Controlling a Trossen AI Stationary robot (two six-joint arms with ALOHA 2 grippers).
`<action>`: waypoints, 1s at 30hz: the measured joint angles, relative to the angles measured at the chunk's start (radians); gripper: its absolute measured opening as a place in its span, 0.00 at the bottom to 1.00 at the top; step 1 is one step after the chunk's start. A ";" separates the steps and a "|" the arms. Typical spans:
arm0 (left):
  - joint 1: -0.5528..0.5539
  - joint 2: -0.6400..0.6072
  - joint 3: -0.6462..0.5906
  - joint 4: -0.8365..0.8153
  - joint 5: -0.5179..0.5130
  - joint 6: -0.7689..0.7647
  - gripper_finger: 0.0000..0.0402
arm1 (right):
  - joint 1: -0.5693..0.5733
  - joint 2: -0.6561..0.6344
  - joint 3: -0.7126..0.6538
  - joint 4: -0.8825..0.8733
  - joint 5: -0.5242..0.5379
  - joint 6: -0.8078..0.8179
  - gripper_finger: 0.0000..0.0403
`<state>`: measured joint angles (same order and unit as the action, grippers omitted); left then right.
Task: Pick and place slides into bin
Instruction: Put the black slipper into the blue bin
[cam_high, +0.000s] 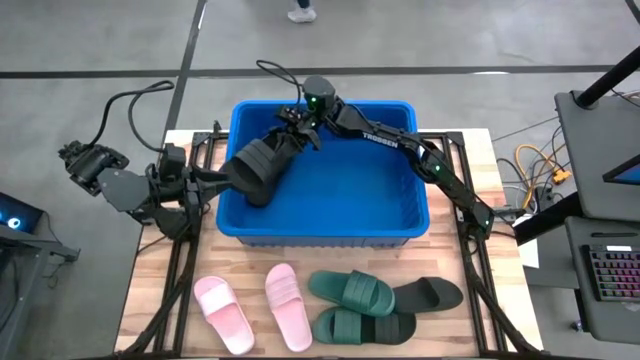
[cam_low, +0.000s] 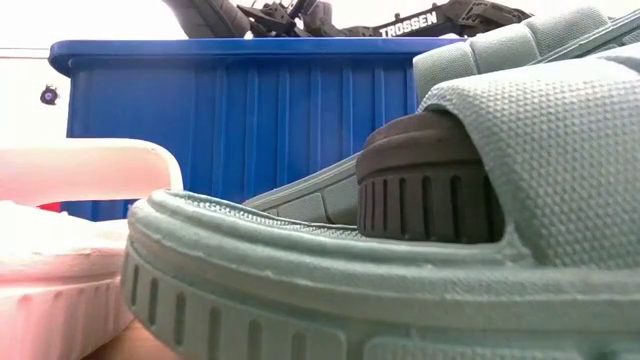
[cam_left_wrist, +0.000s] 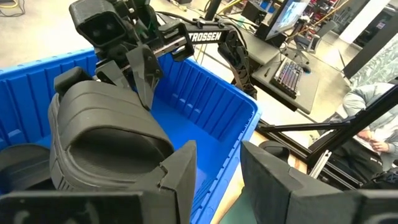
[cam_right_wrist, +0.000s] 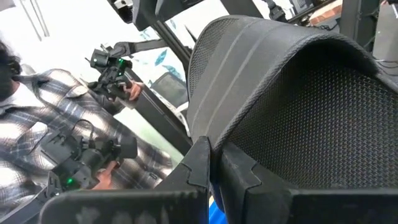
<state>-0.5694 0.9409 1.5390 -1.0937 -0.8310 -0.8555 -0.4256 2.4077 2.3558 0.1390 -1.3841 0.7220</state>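
A black slide (cam_high: 262, 165) is held up above the blue bin (cam_high: 400, 225), by the bin's left wall. My right gripper (cam_high: 296, 128) is over the bin's far left part and is shut on one end of the slide. My left gripper (cam_left_wrist: 227, 180) is open at the bin's left rim, level with the slide's other end. The slide (cam_left_wrist: 99, 143) lies against the outer side of one of its fingers (cam_left_wrist: 177, 177). Nothing is between the fingers. Two pink slides (cam_high: 222, 312), two green slides (cam_high: 350, 290) and two more black slides (cam_high: 432, 294) lie on the table's near part. My right gripper pinches one end of the slide, beside the strap, between its two fingers (cam_left_wrist: 142, 70). The fingers point about level, from the far side. The slide is held out in front of them, above the bin. My left gripper: I cannot tell whether its finger touches the slide.
The bin fills the table's far middle. The low view is mostly blocked by a green slide (cam_low: 420, 250) and a pink one (cam_low: 70, 250) close to the camera. A person in a plaid shirt (cam_right_wrist: 37, 118) is beyond the table.
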 joint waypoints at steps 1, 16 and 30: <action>0.000 0.000 -0.001 -0.001 0.000 0.000 0.27 | 0.000 0.000 0.000 0.000 0.000 0.001 0.02; 0.000 0.001 -0.001 -0.016 -0.007 0.030 0.27 | -0.019 -0.125 0.000 -0.138 0.255 -0.010 0.02; 0.000 0.037 -0.007 -0.015 -0.316 0.188 0.27 | -0.018 -0.357 -0.002 -0.848 0.738 -0.443 0.02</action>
<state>-0.5694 0.9776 1.5322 -1.1083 -1.1473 -0.6671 -0.4431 2.0504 2.3539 -0.7086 -0.6465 0.2794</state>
